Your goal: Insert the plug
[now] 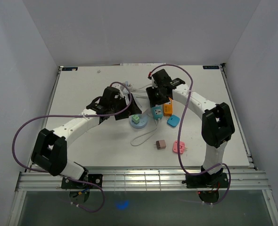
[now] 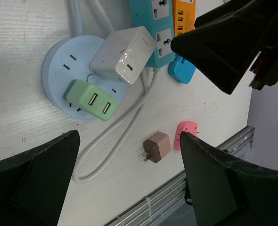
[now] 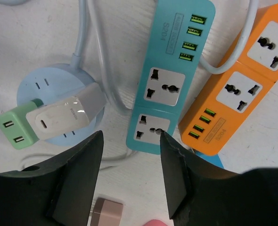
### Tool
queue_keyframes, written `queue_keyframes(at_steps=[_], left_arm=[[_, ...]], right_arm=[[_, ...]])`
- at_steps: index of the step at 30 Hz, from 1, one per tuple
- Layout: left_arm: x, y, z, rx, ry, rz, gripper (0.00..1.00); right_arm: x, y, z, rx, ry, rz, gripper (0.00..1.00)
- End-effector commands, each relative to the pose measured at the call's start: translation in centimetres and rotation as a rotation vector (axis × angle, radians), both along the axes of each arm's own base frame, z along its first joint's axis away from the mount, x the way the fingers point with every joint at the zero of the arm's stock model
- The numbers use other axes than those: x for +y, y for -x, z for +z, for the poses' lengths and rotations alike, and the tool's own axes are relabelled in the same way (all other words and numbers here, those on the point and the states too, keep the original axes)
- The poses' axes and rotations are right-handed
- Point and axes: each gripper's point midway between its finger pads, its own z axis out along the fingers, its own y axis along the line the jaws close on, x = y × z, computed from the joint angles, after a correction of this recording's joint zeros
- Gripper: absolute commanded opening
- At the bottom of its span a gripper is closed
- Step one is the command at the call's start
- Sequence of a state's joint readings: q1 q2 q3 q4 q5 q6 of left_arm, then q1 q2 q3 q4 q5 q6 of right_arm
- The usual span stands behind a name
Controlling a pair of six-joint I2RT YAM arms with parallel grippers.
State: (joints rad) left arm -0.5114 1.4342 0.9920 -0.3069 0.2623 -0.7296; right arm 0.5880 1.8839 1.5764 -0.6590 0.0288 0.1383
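Note:
A round pale-blue socket hub [image 2: 59, 61] carries a green USB plug [image 2: 91, 100] and a white charger plug [image 2: 125, 54] on its top face. My left gripper [image 2: 129, 135] hangs open over the table just in front of the hub, nothing between its fingers. My right gripper [image 3: 130, 135] is open and empty above the near end of the teal power strip [image 3: 169, 70], right of the hub [image 3: 40, 84]. A brown plug [image 1: 160, 145] and a pink plug [image 1: 179, 147] lie loose on the table nearer the arms. In the top view the two grippers stand close together, the left by the hub and the right over the teal power strip.
An orange power strip [image 3: 233, 103] lies against the teal one's right side. A blue plug [image 1: 172, 121] rests by their near ends. The teal strip's white cable [image 2: 110, 146] loops toward the table's front edge. White walls enclose the table.

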Motion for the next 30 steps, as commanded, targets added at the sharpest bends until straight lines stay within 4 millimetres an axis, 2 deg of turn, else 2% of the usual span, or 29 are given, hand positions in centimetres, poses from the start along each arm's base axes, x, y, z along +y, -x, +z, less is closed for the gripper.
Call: queue_keyframes(at_steps=[1, 3, 6, 10, 14, 18, 20, 21, 23, 24, 25, 26, 27, 29, 30], left_arm=[[-0.5, -1.2, 0.5, -0.044, -0.061, 0.009, 0.98], [-0.7, -1.3, -0.2, -0.034, -0.090, 0.012, 0.98], [-1.2, -1.2, -0.5, -0.017, -0.102, 0.008, 0.98], [-1.8, -1.0, -0.3, -0.011, -0.081, -0.007, 0.97], [-2.6, -0.2, 0.7, -0.008, -0.023, -0.043, 0.96], [-2.3, 0.7, 1.7, -0.017, 0.012, -0.043, 0.96], [-1.7, 1.1, 2.6, 0.012, 0.088, -0.067, 0.97], [-1.2, 1.5, 2.2, 0.043, 0.123, -0.074, 0.96], [0.8, 1.1, 2.4, 0.054, 0.158, -0.034, 0.96], [1.6, 1.2, 3.6, 0.012, 0.164, -0.014, 0.96], [2.6, 1.6, 3.5, 0.019, 0.147, 0.008, 0.96], [4.1, 1.1, 4.0, -0.004, 0.138, 0.040, 0.96], [5.0, 1.7, 4.9, -0.014, 0.134, 0.051, 0.96], [7.1, 1.8, 5.7, -0.030, 0.105, 0.091, 0.96], [7.6, 1.8, 5.9, -0.037, 0.094, 0.101, 0.96]], right_arm=[[1.4, -1.3, 2.7, -0.060, -0.110, -0.002, 0.57], [1.5, -1.3, 2.6, -0.056, -0.110, -0.003, 0.56], [0.6, -2.1, 2.2, -0.081, -0.067, -0.057, 0.55], [0.5, -2.9, 1.1, -0.093, -0.051, -0.082, 0.53], [1.1, -3.0, 0.0, -0.065, -0.052, -0.075, 0.52], [2.7, -2.5, -0.8, -0.053, -0.051, -0.040, 0.52], [4.0, -1.8, -1.5, -0.037, -0.046, -0.010, 0.51], [4.7, -1.6, -1.3, -0.039, -0.051, 0.002, 0.51], [6.7, -0.4, -1.7, -0.028, -0.054, 0.044, 0.51], [7.4, 0.1, -1.7, -0.024, -0.059, 0.059, 0.51], [9.2, 1.2, -1.6, -0.017, -0.080, 0.092, 0.50], [10.2, 1.7, -1.5, -0.016, -0.094, 0.109, 0.51], [11.1, 2.2, -1.4, -0.018, -0.104, 0.123, 0.51], [15.2, 4.7, -1.3, 0.027, -0.176, 0.202, 0.50], [15.7, 5.3, -1.2, 0.026, -0.178, 0.218, 0.50]])
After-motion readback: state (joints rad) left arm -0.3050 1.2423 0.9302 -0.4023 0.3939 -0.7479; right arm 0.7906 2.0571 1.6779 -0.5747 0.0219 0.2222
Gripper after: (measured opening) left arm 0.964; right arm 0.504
